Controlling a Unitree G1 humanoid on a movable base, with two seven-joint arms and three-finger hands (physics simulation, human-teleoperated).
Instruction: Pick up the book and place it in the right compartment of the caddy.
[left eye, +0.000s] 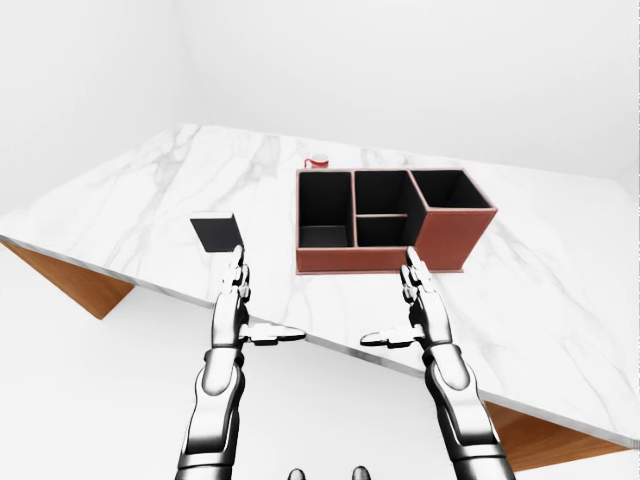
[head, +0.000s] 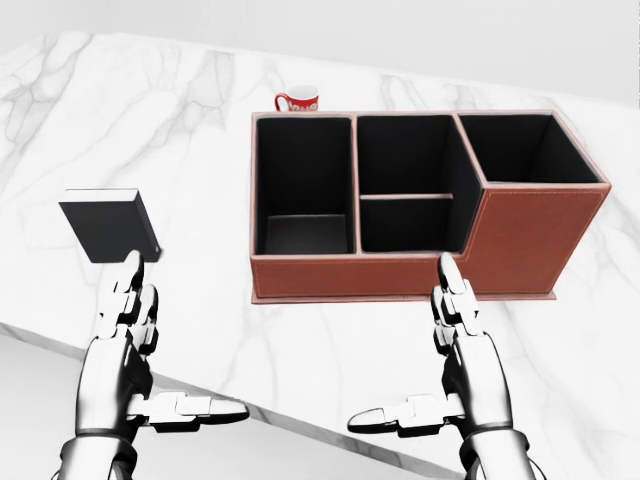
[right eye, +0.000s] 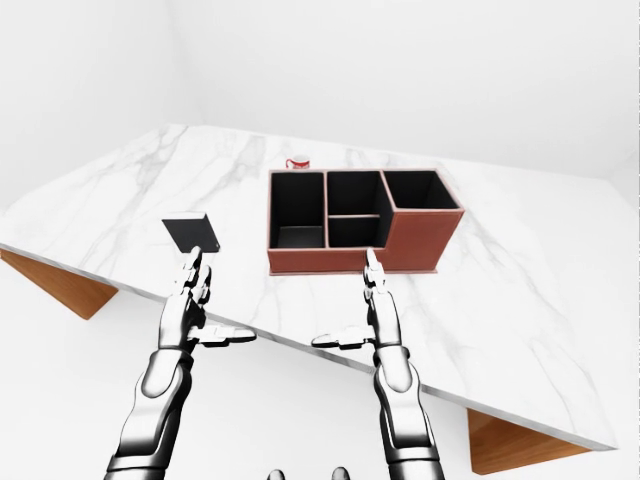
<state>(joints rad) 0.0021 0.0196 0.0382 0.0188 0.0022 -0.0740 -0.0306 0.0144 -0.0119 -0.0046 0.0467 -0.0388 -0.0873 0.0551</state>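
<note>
The book, dark with a white page edge, stands upright on the marble table at the head view's left. The red-brown caddy with black insides stands right of it; its right compartment is a single deep bay and looks empty. My left hand hovers open just below the book, its fingertips near the book's lower edge. Spread open as well, my right hand sits below the caddy's near wall. Neither hand holds anything.
A red and white mug stands just beyond the caddy's left compartment. The table's near edge runs diagonally under both hands. Wooden table supports show below the slab in the left-eye view.
</note>
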